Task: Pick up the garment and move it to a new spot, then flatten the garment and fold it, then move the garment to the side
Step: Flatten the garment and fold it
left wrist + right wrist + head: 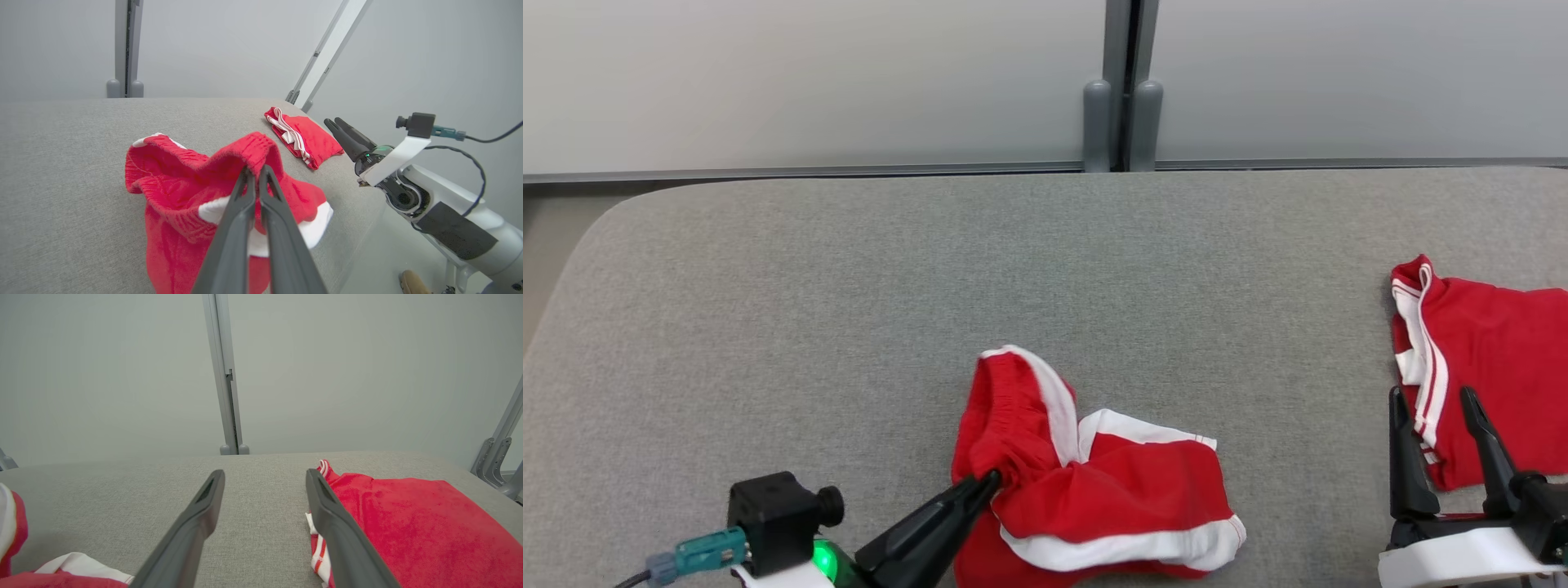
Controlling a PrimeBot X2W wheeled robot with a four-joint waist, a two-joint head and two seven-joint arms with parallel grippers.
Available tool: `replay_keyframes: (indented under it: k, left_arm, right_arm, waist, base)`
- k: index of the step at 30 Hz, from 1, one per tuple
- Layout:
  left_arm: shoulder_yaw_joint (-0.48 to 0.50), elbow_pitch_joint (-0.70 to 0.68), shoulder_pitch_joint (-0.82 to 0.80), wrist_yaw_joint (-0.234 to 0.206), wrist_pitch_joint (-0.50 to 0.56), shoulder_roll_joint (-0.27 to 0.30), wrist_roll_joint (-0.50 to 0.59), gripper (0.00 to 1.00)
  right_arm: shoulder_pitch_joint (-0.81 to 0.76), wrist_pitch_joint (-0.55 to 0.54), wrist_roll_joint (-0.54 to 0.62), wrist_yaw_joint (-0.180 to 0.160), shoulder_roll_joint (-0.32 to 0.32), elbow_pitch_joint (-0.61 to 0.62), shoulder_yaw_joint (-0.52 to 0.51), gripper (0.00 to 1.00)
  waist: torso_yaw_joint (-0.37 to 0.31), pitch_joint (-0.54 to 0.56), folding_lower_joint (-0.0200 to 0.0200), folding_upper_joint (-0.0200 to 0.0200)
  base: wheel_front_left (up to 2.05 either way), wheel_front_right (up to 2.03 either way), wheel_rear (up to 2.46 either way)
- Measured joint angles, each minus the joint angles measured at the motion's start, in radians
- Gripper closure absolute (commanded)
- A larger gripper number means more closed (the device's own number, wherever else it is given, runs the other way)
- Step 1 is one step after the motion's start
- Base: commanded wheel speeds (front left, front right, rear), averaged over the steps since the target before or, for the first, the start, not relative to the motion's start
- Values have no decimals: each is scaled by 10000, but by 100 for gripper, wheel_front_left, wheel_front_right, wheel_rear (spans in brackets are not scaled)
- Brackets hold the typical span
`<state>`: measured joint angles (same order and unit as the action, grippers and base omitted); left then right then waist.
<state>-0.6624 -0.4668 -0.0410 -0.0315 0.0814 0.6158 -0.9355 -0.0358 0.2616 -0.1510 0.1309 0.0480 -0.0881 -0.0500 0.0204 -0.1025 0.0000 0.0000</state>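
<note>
Near the front of the grey fabric-covered table (849, 286), about midway across it, lies the garment (1111, 482), a pair of red shorts with white trim. It is crumpled in a heap, with its gathered waistband rising in a loop on the left and a white-edged leg opening spread to the right. The left tool (992, 480) comes in from the lower left, its two dark fingers pressed together on a fold of the red waistband. The left wrist view shows the band pinched between them and humped up above the rest of the shorts. The right tool (1432, 400) stands well apart from the shorts at the right side, fingers spread wide with nothing between them. It sits at the near left corner of a second red piece (1494, 351), folded flat with white stripes along its left side; whether it touches that cloth cannot be told. Bare grey table separates the two red pieces. Behind the table runs a pale wall (809, 82) split by a grey upright post (1115, 65).
</note>
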Motion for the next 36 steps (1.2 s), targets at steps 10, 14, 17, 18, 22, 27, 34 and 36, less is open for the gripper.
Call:
replay_keyframes:
  k: [10,14,17,18,22,27,34,36]
  left_arm:
    - [686,2531,-719,-1321,207,-1185,-897,100]
    - [759,4673,-1644,-1678,495,-1436,-721,100]
    - [757,5998,-2108,-1515,598,-1609,-777,100]
    - [746,6366,-2206,-1390,642,-1649,-819,100]
    - [696,7189,-2429,-984,510,-1766,-849,65]
    - [993,6926,-2218,-650,-77,-1730,-1064,0]
    - [1605,5599,-1006,-1164,-943,-1235,-1127,0]
    - [1770,5195,-609,-1484,-1244,-1066,-1007,0]
  right_arm:
    - [214,0,130,0,-2,-79,316,0]
    - [230,0,205,0,2,-144,332,0]
    - [257,0,236,0,2,-174,316,0]
    - [266,0,234,0,0,-171,318,0]
    - [264,0,221,0,2,-174,257,0]
    - [254,0,186,0,0,-171,174,0]
    - [213,0,182,0,0,-138,19,0]
    - [197,0,198,0,0,-146,38,0]
  waist:
    - [69,-339,0,0]
    - [-214,-480,0,0]
    - [-453,-578,0,0]
    - [-533,-605,0,0]
    - [-788,-690,0,0]
    - [-879,-661,0,0]
    - [-740,-461,0,0]
    - [-717,-371,0,0]
  base:
    - [0,0,0]
    - [0,0,0]
    - [0,0,0]
    - [0,0,0]
    - [0,0,0]
    - [0,0,0]
    - [0,0,0]
    - [0,0,0]
